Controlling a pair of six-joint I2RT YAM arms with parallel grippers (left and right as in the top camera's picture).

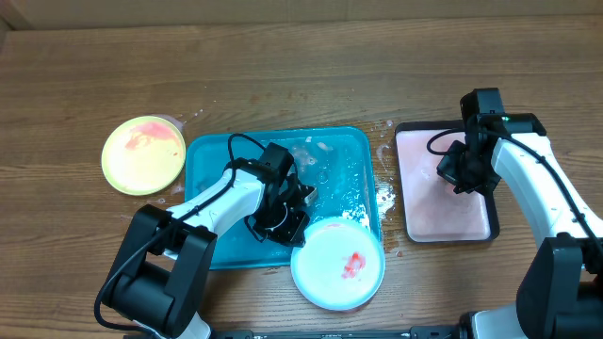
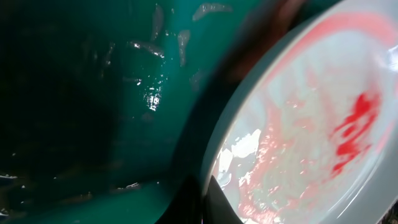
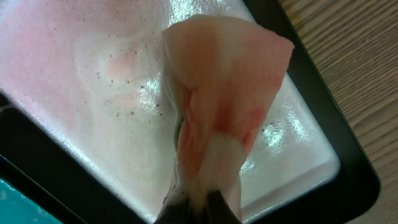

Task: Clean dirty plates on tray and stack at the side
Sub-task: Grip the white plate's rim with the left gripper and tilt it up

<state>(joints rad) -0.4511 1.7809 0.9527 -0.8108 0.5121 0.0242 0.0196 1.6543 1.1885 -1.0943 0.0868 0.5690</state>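
Two plates are all I can see: a yellow-green plate (image 1: pixel 141 155) on the table just left of the teal tray (image 1: pixel 212 174), and a pale blue plate (image 1: pixel 325 273) overhanging the tray's front right corner. Both carry red sauce. My left gripper (image 1: pixel 290 224) sits over the tray's wet floor, jaws closed on the pale plate's rim, which runs straight into my fingertip (image 2: pixel 217 205) in the wrist view. My right gripper (image 1: pixel 459 176) hangs over the pink tray (image 1: pixel 415 224), right of the teal tray, pinched shut on a pink-stained cloth (image 3: pixel 217 106). I judge this the steadying step before wiping. Next, my left grip must pull the plate fully onto the teal tray while the cloth stays over the pink tray.
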